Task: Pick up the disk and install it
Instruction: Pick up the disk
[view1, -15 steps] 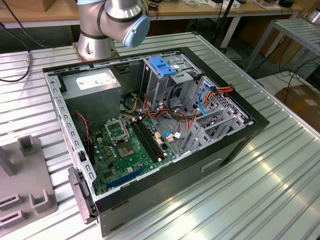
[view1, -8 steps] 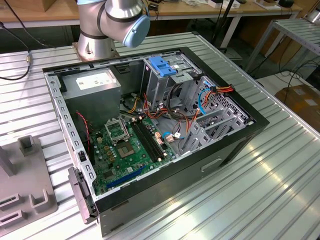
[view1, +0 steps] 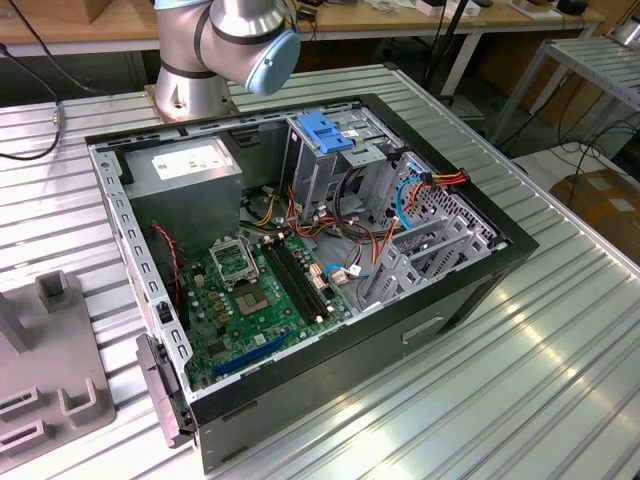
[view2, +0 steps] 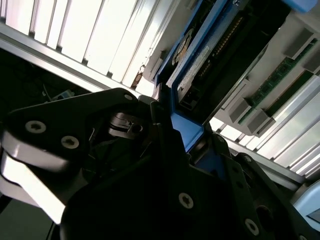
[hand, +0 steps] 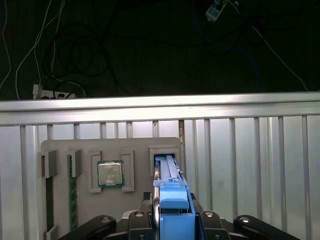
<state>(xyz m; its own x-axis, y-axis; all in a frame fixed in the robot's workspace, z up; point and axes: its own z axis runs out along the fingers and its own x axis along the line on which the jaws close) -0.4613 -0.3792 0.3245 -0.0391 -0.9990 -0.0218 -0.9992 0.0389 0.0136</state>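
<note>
The disk (hand: 170, 175) stands on edge over a slot of the grey parts holder (hand: 65, 150), its blue side rail facing the camera. In the first wrist view my gripper (hand: 172, 207) sits around the disk's near end, one black finger close against each side. In the second wrist view the disk (view2: 200, 65) runs away from the gripper (view2: 182, 132), its blue rail pinched between the dark fingers. The gripper looks shut on the disk. Whether the disk still rests in the slot is unclear.
The holder also carries a processor chip (hand: 110, 173) and green memory sticks (hand: 73, 195). In the exterior view the open computer case (view1: 480, 290) lies on the slatted metal table, with a blue-handled drive cage (view1: 325, 130), a power supply box (view1: 185, 175) and the motherboard (view1: 250, 300) inside. The holder (view1: 50, 390) is at the exterior view's left.
</note>
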